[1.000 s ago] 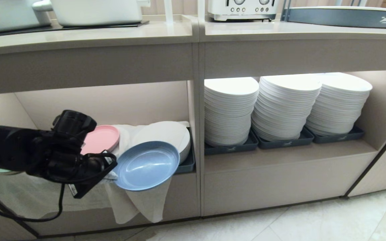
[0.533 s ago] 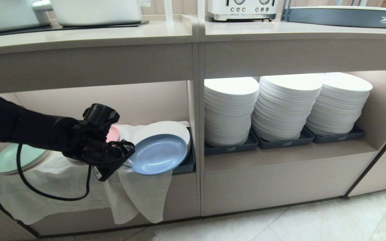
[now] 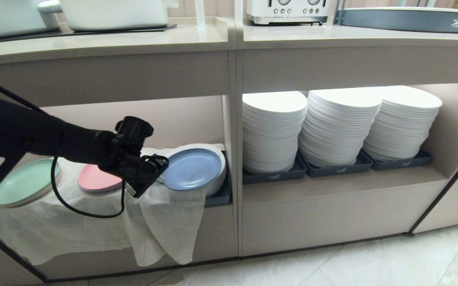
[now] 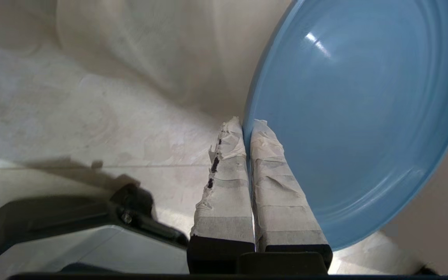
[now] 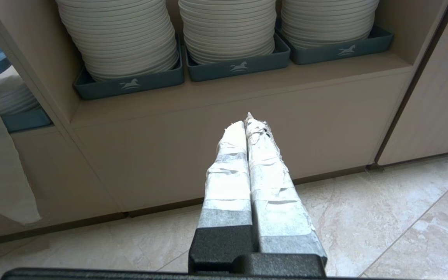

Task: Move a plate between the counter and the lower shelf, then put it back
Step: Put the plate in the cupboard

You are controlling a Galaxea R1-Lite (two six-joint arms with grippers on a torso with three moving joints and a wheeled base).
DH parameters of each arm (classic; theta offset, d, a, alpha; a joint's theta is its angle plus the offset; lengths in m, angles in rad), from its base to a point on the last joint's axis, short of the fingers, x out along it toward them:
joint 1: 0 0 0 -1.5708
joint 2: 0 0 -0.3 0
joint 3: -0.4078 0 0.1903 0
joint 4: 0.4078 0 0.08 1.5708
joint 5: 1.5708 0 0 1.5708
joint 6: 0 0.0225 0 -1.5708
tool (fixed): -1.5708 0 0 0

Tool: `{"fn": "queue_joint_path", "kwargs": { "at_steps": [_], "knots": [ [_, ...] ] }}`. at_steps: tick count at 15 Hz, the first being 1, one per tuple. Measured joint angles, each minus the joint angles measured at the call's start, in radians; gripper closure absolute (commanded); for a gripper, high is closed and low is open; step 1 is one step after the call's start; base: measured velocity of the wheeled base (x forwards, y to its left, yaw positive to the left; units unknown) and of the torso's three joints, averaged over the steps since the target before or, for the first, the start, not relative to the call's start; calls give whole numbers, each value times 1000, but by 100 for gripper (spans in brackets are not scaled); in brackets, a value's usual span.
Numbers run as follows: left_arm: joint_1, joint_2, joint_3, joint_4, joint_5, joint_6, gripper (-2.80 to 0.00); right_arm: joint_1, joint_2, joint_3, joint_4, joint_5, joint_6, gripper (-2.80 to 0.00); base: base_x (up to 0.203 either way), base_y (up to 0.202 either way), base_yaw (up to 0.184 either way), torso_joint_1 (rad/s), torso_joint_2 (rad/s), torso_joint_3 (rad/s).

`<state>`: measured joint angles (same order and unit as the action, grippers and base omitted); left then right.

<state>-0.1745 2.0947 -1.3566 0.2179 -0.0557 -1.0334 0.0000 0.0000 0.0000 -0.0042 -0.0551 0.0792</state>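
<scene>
The light-blue plate point(image 3: 192, 168) lies nearly level inside the lower shelf point(image 3: 173, 119), just over the low stack of white plates point(image 3: 218, 180) in a grey tray. Whether it rests on the stack I cannot tell. My left gripper point(image 3: 160, 171) reaches in from the left, shut on the plate's near rim. In the left wrist view the taped fingers point(image 4: 228, 163) pinch the rim of the plate point(image 4: 356, 116). The counter point(image 3: 133, 39) runs above the shelf. Off in the right wrist view, my right gripper point(image 5: 247, 121) is shut on nothing, low before the cabinet base.
A pink plate point(image 3: 96, 179) and a pale green plate point(image 3: 24, 186) lie on the draped white cloth point(image 3: 165, 226) left of the gripper. A divider wall point(image 3: 233, 159) separates three tall white plate stacks point(image 3: 336, 127) from the blue plate. A toaster point(image 3: 288, 10) and grey tray point(image 3: 408, 20) stand on the counter.
The left arm carried the plate back into the shelf. It went from hanging tilted before the shelf edge to lying nearly level over the white stack. The pink plate is now uncovered.
</scene>
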Motion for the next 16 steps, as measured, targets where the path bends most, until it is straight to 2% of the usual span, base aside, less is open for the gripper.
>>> {"fn": "queue_joint_path", "kwargs": {
  "at_steps": [8,16],
  "knots": [
    [23,132,-165,1,36,-25,0,0,0,0,0,0,0,0,0,0,0,0,0,0],
    [23,215,-249,3,45,-24,0,0,0,0,0,0,0,0,0,0,0,0,0,0]
  ]
}}
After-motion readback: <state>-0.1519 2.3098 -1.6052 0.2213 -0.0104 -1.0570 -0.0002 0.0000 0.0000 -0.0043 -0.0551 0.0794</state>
